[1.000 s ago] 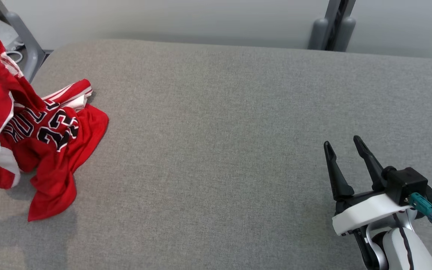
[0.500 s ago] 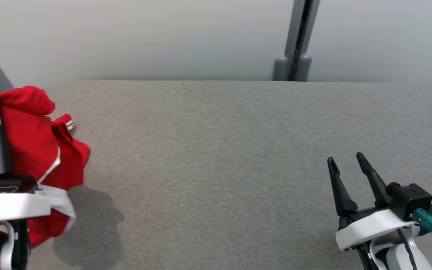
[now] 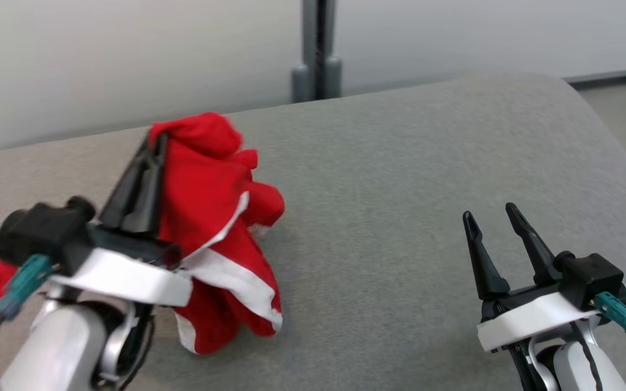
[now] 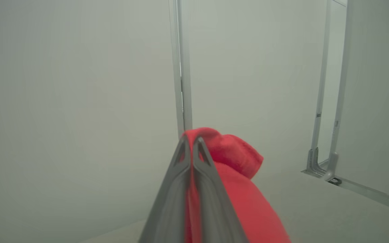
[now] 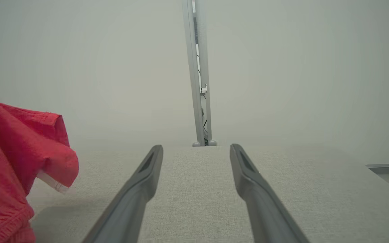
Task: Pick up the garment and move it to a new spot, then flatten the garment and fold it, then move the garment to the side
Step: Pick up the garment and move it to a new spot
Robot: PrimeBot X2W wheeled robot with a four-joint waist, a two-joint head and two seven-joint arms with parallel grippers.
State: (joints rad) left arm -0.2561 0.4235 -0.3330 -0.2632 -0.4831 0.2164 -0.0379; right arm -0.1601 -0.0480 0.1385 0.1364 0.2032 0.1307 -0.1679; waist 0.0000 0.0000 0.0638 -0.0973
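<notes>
While your left gripper (image 3: pixel 152 142) pinches a bunch of the red garment (image 3: pixel 210 217) between fingers pressed together, you see the cloth hanging from it over the left part of the grey cushion (image 3: pixel 400 179), white-trimmed hem low by the surface. Your right gripper (image 3: pixel 489 214) hovers well apart, fingers spread

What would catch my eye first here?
A bright red garment hangs bunched from the left gripper, which is pinched shut on the cloth, over the left of the grey table. At the lower right, the right gripper is open, holding nothing.
</notes>
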